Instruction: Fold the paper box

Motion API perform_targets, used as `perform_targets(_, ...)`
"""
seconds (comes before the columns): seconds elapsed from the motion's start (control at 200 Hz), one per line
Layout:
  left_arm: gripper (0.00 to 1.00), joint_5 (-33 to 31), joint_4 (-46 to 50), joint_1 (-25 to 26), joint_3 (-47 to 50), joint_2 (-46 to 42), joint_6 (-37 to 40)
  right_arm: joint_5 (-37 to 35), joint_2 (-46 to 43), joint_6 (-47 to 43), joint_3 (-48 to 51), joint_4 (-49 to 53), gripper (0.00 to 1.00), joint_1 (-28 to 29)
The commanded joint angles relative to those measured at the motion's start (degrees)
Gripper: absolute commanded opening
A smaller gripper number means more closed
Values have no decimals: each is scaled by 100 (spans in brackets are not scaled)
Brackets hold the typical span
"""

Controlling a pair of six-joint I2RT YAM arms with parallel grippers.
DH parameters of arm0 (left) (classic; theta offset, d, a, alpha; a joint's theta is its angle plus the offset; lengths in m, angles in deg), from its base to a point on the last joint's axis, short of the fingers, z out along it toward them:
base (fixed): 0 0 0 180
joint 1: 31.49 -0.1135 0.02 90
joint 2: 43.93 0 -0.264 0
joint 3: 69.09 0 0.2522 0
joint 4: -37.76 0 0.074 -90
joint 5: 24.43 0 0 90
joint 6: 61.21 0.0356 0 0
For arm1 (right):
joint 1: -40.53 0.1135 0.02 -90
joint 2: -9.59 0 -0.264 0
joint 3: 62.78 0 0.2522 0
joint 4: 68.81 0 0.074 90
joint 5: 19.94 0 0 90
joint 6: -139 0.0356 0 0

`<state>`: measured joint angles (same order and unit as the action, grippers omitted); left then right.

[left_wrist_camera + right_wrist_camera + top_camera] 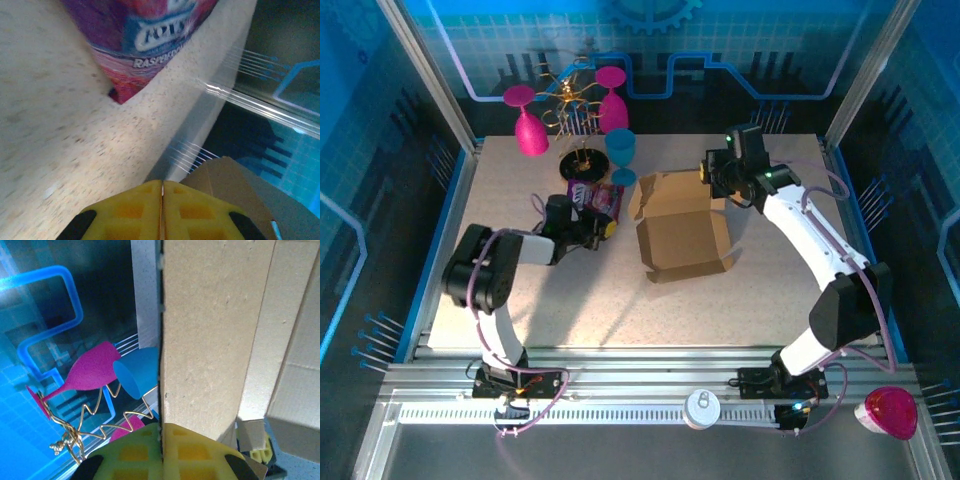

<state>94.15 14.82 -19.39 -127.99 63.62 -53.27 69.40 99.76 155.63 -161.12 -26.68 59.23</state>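
Right pincer (pixel 707 176) at rear flap of the paper box (pixel 685 240), left pincer (pixel 607 228) beside purple packet (pixel 601 197)

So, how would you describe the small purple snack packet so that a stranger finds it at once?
Find the large brown cardboard box in the middle of the speckled table. Left of it, in front of the blue goblet, lies the purple snack packet. It alone is glossy and printed with lettering.

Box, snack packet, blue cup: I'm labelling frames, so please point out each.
box (pixel 685 240), top view, on its flat upper panel.
snack packet (pixel 145 35), left wrist view, on its printed front.
blue cup (pixel 135 375), right wrist view, on its bowl.
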Motion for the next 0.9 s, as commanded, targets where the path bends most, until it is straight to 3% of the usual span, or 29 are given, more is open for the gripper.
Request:
perform_targets(0.0,10,121,-2370,325,29,522,-941,-102,17,312,-127,232,0,-133)
perform_targets(0.115,13,-167,-2639,493,132,578,-976,51,66,464,-120,243,0,-273)
perform_targets(0.365,31,-229,-2646,547,47,598,-864,102,57,500,-168,416,0,-406)
perform_targets(0.891,34,-20,-2734,846,-484,776,-1091,259,220,662,-144,203,0,-490)
